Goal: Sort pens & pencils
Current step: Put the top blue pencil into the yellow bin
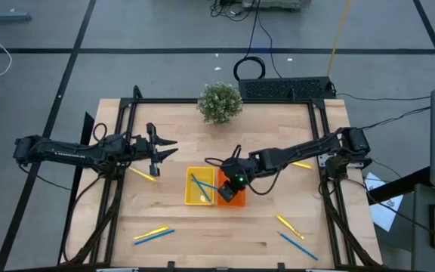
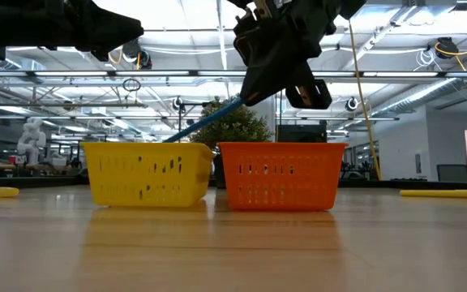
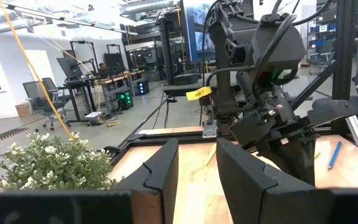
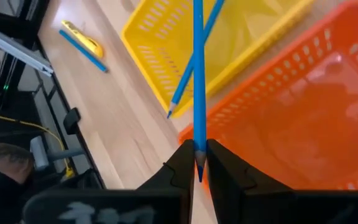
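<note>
A yellow tray (image 1: 191,198) and an orange tray (image 1: 236,200) stand side by side at the table's middle. My right gripper (image 1: 227,183) hovers over them, shut on a blue pencil (image 4: 198,74) that slants down toward the yellow tray. A second blue pencil (image 4: 191,68) lies in the yellow tray, its tip over the rim. At the table's left my left gripper (image 1: 166,149) hangs open and holds nothing; a yellow pencil (image 1: 142,174) lies on the table below it. Other blue and yellow pencils lie near the front left (image 1: 153,236) and front right (image 1: 293,236). My right gripper pinches the blue pencil between its two fingers near its pointed end (image 4: 198,155). The fingers slant down from the table's right, and the pencil runs on along them. It is clear of the table, its far end (image 2: 173,138) low over the yellow tray.
A potted plant (image 1: 220,102) stands at the far edge's middle. One yellow pencil (image 1: 302,164) lies on the table under my right arm. A dark metal frame (image 1: 319,136) borders the wooden tabletop.
</note>
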Robot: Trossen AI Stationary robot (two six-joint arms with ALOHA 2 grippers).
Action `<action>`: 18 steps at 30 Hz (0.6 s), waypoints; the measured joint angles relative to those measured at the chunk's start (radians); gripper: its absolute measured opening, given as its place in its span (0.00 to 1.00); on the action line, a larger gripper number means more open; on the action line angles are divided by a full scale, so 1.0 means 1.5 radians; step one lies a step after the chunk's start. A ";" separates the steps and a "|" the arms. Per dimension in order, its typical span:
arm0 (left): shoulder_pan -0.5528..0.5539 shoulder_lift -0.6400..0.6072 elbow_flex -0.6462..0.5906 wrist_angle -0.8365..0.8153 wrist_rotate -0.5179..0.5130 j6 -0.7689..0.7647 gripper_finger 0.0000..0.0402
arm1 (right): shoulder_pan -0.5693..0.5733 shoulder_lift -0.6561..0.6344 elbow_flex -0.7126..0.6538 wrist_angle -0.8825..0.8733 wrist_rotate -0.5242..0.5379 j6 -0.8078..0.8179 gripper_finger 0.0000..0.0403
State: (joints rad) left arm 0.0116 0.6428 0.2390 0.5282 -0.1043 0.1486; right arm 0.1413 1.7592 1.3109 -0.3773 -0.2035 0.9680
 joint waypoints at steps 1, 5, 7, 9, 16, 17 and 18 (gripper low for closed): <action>0.000 0.000 0.000 0.000 0.000 0.000 0.29 | -0.002 0.000 0.000 0.005 0.000 -0.010 0.06; 0.000 0.000 0.000 0.000 0.000 0.000 0.29 | -0.003 0.000 0.000 0.010 -0.001 -0.051 0.06; 0.000 0.000 0.000 0.000 0.000 0.000 0.29 | -0.002 0.000 0.000 0.008 -0.001 -0.066 0.06; 0.000 0.000 0.000 0.000 0.000 0.000 0.29 | -0.002 0.000 0.000 0.005 -0.002 -0.068 0.06; 0.000 0.000 0.000 0.000 0.000 -0.001 0.29 | -0.002 0.000 -0.001 -0.043 -0.001 -0.061 0.06; 0.000 0.000 0.000 0.000 0.000 -0.001 0.29 | -0.002 0.000 -0.004 -0.039 -0.001 -0.064 0.06; 0.000 0.000 0.000 0.000 0.000 -0.001 0.29 | -0.002 0.000 -0.009 -0.029 -0.001 -0.065 0.06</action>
State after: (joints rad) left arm 0.0116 0.6426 0.2390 0.5278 -0.1040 0.1471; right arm 0.1387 1.7592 1.2978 -0.4203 -0.2054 0.8708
